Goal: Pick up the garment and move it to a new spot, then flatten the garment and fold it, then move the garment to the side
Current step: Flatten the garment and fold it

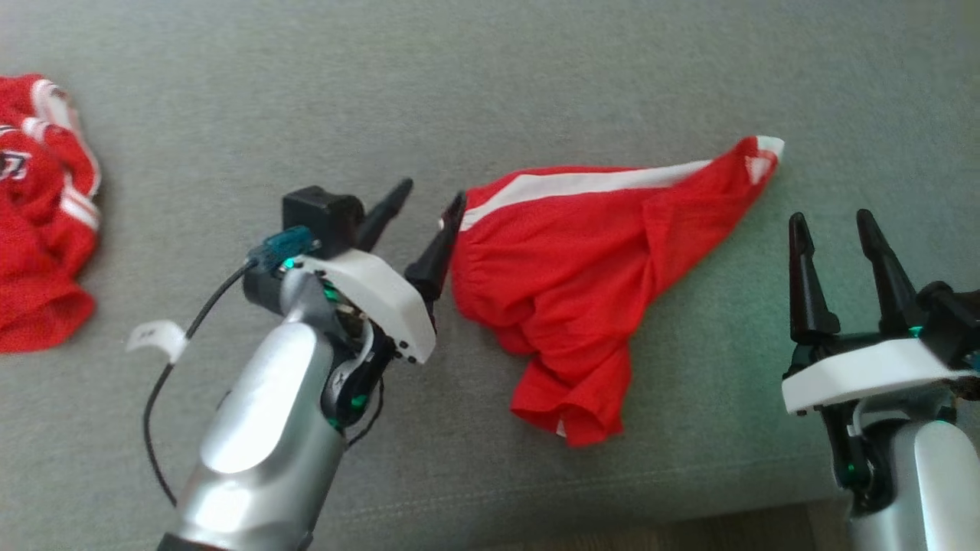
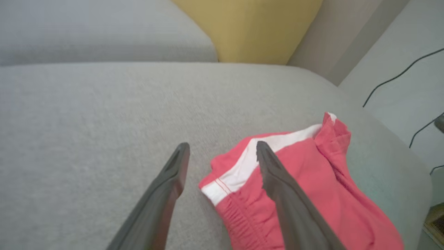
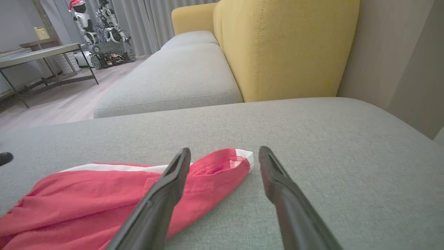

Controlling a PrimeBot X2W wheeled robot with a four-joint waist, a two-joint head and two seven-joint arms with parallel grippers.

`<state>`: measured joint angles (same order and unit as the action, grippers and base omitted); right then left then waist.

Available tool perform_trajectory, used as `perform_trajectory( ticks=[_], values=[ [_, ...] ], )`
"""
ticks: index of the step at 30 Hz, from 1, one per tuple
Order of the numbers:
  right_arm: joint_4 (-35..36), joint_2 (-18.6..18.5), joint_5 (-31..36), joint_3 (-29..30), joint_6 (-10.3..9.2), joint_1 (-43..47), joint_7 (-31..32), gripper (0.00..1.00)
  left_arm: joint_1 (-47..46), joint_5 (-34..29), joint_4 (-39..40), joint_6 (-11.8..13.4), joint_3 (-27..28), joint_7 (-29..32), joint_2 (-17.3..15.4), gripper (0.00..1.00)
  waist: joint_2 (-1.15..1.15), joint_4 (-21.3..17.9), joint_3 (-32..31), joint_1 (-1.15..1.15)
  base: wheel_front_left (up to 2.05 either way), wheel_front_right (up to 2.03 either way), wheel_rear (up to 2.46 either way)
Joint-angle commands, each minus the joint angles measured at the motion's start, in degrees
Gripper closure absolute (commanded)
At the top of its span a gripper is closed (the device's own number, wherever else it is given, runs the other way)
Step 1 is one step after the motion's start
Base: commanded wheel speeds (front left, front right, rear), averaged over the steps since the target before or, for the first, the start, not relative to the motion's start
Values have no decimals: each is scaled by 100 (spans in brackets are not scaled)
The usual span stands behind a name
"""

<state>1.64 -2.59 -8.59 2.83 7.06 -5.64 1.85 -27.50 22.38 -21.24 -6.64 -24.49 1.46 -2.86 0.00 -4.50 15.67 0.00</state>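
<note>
- Red fabric front and centre in the head view: the garment lies crumpled on the grey sofa cushion. A white stripe runs along its far edge, and one corner stretches out to the right.
- The left gripper is right at the garment's left edge, its fingers spread apart with nothing between them. One finger is at the waistband corner, but I cannot tell whether it touches.
- The right gripper stands near the garment's right side, clear of the cloth, with its fingers wide and empty.
- Far left, a second red garment with white stripes lies bunched up, well apart from the first.
- Over to the left wrist view: the left gripper is splayed. One finger crosses in front of the white stripe of the garment, and the other is over bare sofa cushion. The yellow backrest rises beyond.
- Now the right wrist view: the right gripper gapes open, holding nothing. The white-tipped corner of the garment shows between its two fingers, and the rest spreads away to the lower left across the sofa cushion.
- Behind it stands the yellow backrest, and far off on the floor is another robot.
</note>
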Motion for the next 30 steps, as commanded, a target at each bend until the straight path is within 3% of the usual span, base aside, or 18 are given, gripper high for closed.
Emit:
perform_trajectory(
  ticks=[1,13,14,15,16,23,30],
  values=[
    [195,-29,-45,-137,43,-166,-20,0,-267,74,123,-29,133,29,-34,0,0,-109,97,0,0,0,0],
    [53,-29,-161,-172,43,-171,-112,0,-472,1196,-1072,-67,-125,933,-6,0,0,-264,172,0,0,0,0],
    [44,-29,-170,-180,43,-175,-118,0,-478,1251,-1070,-69,-150,931,-6,33,0,-265,169,0,0,0,0],
    [34,-29,-183,-188,43,-180,-125,0,-489,1279,-1047,-71,-170,872,-5,91,0,-265,167,0,0,0,0],
    [24,-29,-192,-196,43,-184,-132,0,-500,1298,-1009,-73,-173,776,-5,100,0,-267,163,0,0,0,0],
    [-25,-29,-221,-168,43,-156,-160,0,-463,830,-506,144,-139,-42,-371,100,0,-214,116,0,0,0,0],
    [0,-29,-237,-109,43,-114,-134,0,205,684,560,509,1,-28,-915,100,0,-21,101,0,0,0,0]
  ],
)
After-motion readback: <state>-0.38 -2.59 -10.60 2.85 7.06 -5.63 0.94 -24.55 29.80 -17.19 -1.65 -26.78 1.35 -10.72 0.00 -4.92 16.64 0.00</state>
